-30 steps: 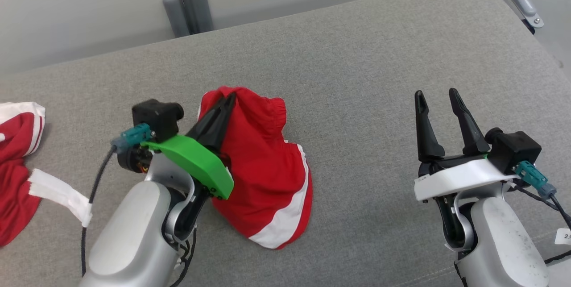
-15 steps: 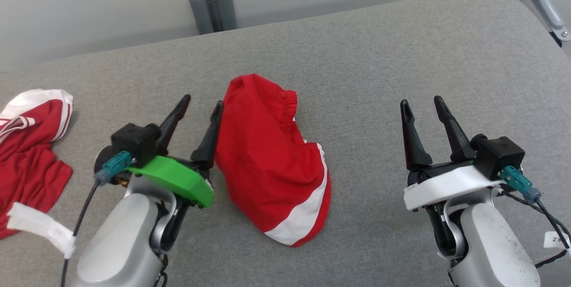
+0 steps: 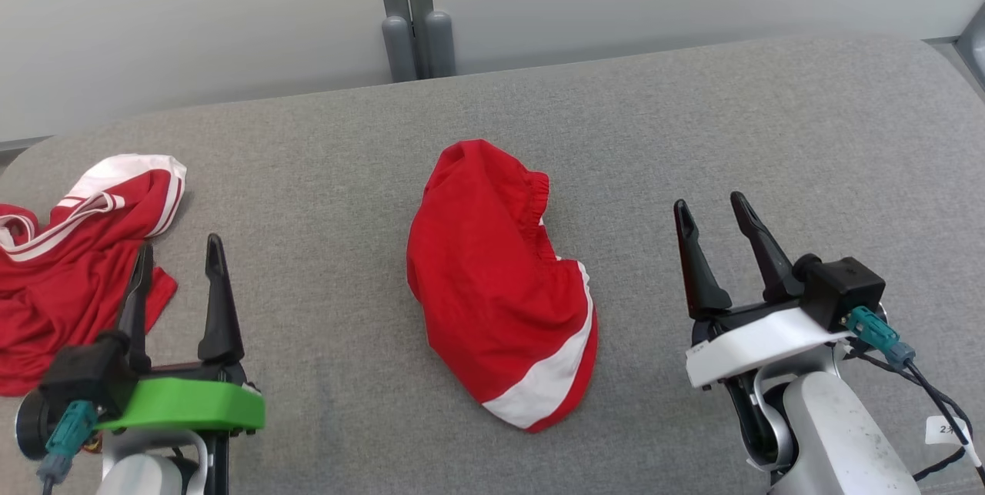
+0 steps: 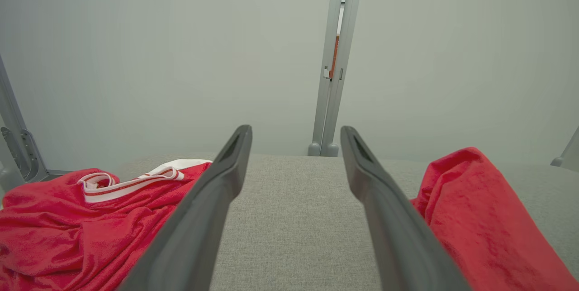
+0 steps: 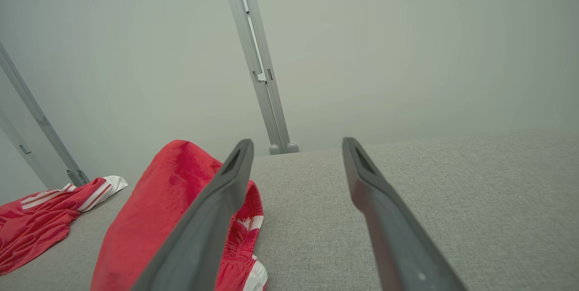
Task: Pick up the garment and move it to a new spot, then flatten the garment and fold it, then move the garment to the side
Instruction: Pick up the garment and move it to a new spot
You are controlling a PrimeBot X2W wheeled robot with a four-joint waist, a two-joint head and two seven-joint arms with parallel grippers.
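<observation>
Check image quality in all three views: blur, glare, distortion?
Head view: even soft light, sharp, no glare, faint shadow beside the red garment. Left wrist view: flat, washed-out wall; left end effector soft near the lens. Right wrist view: wall post leans, wide-angle; right end effector soft too.

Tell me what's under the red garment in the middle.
The red garment lies heaped on the grey cushion, which shows on every side of it. Anything beneath the heap, and its underside, is covered by the cloth.
</observation>
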